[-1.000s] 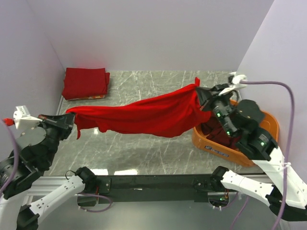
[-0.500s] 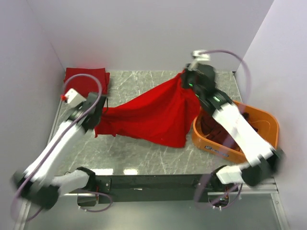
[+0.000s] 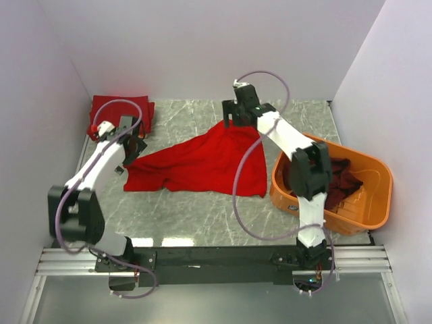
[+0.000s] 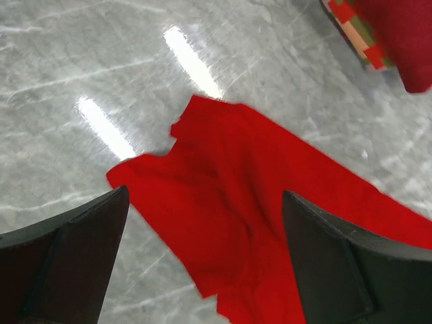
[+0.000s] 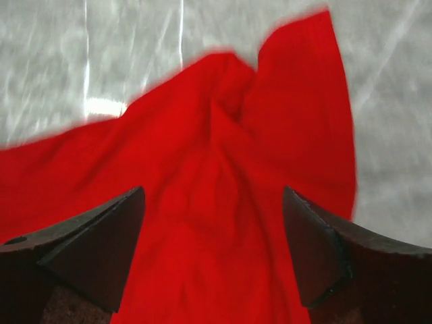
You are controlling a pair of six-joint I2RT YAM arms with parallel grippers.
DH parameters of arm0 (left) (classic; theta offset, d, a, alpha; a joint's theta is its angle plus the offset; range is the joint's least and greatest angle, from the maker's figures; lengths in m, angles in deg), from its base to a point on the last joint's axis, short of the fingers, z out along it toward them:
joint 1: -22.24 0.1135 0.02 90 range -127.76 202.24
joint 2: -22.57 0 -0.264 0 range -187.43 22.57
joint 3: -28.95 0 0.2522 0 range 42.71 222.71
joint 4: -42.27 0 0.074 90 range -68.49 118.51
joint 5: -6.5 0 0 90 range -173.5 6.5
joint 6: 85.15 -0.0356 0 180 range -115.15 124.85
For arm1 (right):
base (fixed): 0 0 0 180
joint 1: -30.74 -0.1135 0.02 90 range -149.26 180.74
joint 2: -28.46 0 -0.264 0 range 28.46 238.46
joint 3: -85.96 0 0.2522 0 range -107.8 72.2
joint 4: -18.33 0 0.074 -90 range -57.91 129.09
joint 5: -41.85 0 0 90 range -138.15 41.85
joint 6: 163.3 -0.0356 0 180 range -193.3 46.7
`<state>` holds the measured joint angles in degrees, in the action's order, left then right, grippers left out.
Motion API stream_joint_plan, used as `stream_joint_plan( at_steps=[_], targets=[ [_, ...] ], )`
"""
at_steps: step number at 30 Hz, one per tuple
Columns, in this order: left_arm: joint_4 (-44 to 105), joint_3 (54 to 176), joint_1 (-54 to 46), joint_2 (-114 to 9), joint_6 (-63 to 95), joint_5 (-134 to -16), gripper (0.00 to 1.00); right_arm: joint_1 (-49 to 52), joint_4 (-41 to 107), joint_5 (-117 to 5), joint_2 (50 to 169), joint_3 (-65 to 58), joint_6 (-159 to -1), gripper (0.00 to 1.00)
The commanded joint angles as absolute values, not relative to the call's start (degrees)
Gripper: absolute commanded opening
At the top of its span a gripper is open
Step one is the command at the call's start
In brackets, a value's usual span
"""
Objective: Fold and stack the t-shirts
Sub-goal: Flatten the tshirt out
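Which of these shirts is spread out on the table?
The bright red shirt mid-table; the far-left one is folded, the maroon ones bunched in the tub.

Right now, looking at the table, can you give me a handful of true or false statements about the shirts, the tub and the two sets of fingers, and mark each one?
1. The red t-shirt lies loose on the table, held by neither arm. True.
2. The orange tub is empty. False: dark maroon cloth lies in it.
3. The right fingers are clamped on the red t-shirt. False: they stand open above it.
4. A folded red shirt sits at the table's far left corner. True.
5. The left fingers stand open. True.
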<state>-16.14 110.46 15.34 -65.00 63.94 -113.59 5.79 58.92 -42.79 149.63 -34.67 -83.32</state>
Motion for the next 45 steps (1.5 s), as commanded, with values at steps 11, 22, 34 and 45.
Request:
stream_joint_plan(
  at_steps=[11,22,34,45],
  targets=[
    [-7.72,81.92,15.56,-36.68,67.34,-103.8,0.99,5.95,43.34,-57.01,101.01,8.27,-91.49,0.91],
    [-0.33,83.05,20.74,-50.35,64.18,-104.77,0.95,5.95,45.98,-59.4,81.82,21.13,-90.44,0.92],
    [3.55,84.81,24.78,-62.58,63.65,-103.37,0.72,5.95,48.0,-58.08,76.72,21.48,-89.47,0.92],
    [4.34,83.59,25.76,-63.39,62.68,-100.38,0.01,5.95,48.53,-56.15,74.87,21.84,-89.3,0.92]
  ],
)
